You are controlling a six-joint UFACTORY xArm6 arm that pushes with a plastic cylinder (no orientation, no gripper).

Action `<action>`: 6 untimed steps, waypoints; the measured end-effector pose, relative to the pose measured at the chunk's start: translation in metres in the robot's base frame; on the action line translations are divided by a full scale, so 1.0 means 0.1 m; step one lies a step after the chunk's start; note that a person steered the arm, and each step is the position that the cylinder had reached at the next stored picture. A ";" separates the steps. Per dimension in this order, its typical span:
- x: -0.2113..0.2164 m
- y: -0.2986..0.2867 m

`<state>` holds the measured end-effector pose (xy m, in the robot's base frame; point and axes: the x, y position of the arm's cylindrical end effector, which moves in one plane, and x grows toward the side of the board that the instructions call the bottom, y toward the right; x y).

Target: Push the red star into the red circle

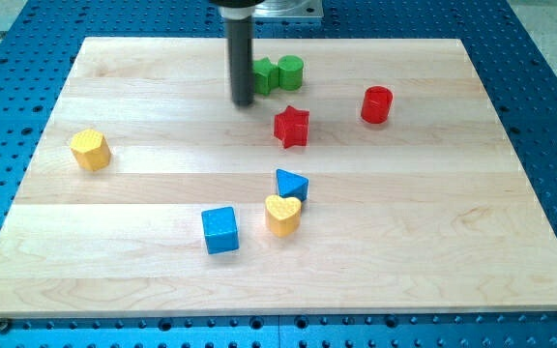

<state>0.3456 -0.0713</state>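
Lining up near the frame's top, my tip (244, 102) stands upper-left of the red star (291, 127); gripperless, it must next shove the star rightward toward the red circle (376, 104).

1. red star (291, 127): chunky star-shaped block, lies flat on the tabletop (433, 213), upper-middle of the view, slightly right of centre.
2. red circle (377, 104): short red cylinder, stands upright, flat round face up, to the view's right of the star and a bit nearer the view's top.
3. Star and circle are apart, not touching; bare wood shows between them.
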 end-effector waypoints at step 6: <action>0.34 1.25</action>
